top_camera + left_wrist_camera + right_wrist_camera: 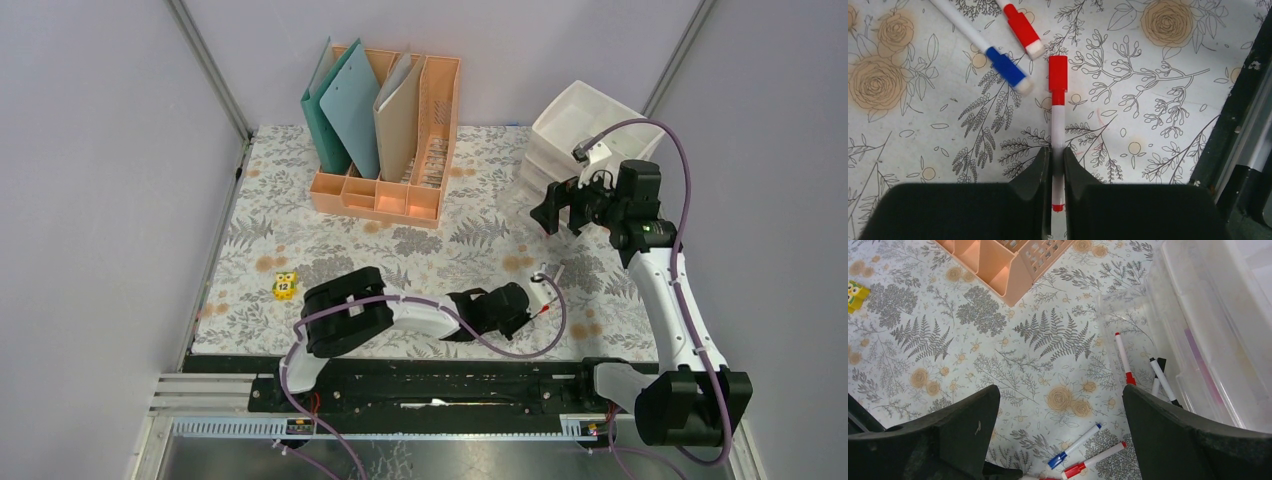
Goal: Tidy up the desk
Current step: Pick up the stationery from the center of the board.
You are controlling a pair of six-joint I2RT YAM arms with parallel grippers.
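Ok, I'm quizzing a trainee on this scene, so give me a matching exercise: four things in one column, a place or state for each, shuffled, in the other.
1. left gripper
2. right gripper
3. rack
4. owl

a. holds folders
b. jaws wide open
c. jaws shut on red marker
d. alone near left edge of desk

Pairs: 1-c, 2-b, 3-a, 4-d

Left fingers (1034,172) tight on red marker (1058,112), right fingers (953,432) wide apart.
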